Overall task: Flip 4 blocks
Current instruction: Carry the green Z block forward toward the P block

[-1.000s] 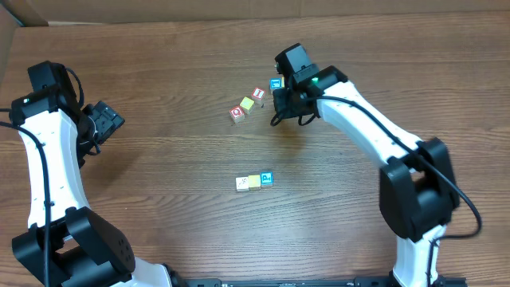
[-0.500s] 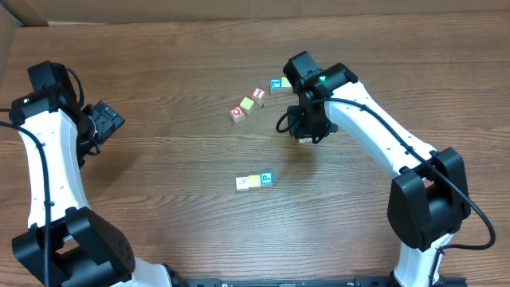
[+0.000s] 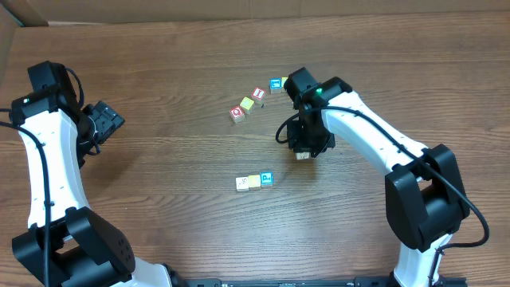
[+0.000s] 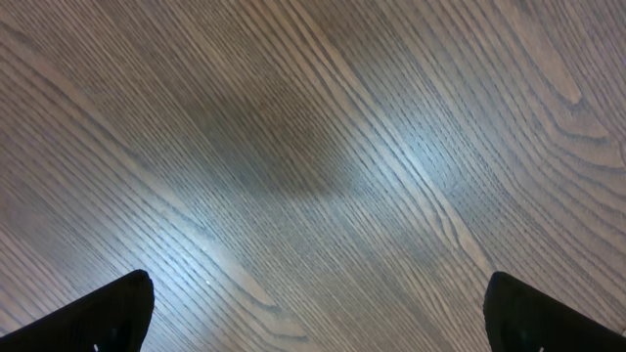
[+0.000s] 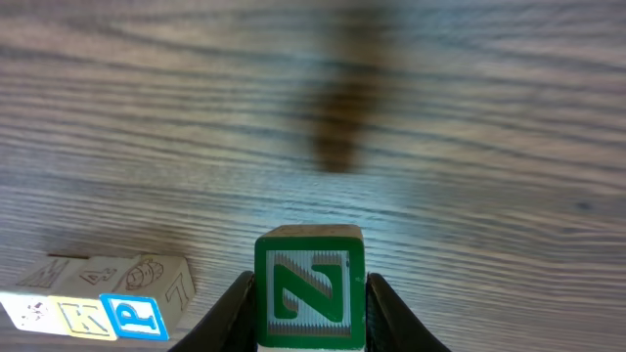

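Small green-faced wooden letter cube (image 5: 309, 298): clamped in right gripper (image 3: 304, 150), carried off from upper cluster of cubes (image 3: 253, 102), now above brown wooden table (image 3: 159, 64) near cream-yellow-blue row (image 3: 255, 182). Probably joining row next. Idle left gripper (image 3: 106, 124): wide, empty.

Open counter (image 5: 460, 147) lies ahead and right of the right hand (image 5: 309, 311); a row of three alphabet blocks (image 5: 93, 298) stands near its left.

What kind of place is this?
Probably a robot test bench: the left arm and right arm stand at a wood-grain table, small alphabet blocks lie on it, and the right gripper holds a green block.
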{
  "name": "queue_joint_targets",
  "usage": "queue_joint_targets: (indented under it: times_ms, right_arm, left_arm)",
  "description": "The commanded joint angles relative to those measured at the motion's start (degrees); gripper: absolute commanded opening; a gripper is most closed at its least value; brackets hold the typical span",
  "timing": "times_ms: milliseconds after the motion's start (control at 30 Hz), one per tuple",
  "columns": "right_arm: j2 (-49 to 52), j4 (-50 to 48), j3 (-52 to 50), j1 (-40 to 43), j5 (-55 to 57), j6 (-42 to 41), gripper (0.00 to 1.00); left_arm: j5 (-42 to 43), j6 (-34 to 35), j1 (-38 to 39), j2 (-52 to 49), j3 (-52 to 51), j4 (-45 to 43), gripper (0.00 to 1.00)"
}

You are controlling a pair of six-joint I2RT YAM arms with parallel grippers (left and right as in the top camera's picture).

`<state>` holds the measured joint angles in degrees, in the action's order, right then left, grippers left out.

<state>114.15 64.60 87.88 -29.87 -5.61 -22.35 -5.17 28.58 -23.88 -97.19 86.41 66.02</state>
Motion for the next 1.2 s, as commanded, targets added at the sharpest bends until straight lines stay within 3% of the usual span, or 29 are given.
queue_joint_targets:
  times_ms: [0,1167]
  right_arm:
    - [-1.0,-1.8,-2.1,-1.6,-1.2,-0.5,0.23]
    - [-0.9,-1.2,-3.6,-5.4,-1.8,-3.4,0.24]
  left_arm:
    - [-0.1,0.4,0.0,0.3,0.5,-0.1,1.00]
    - [-0.1,0.4,0.0,0.3,0.5,-0.1,1.00]
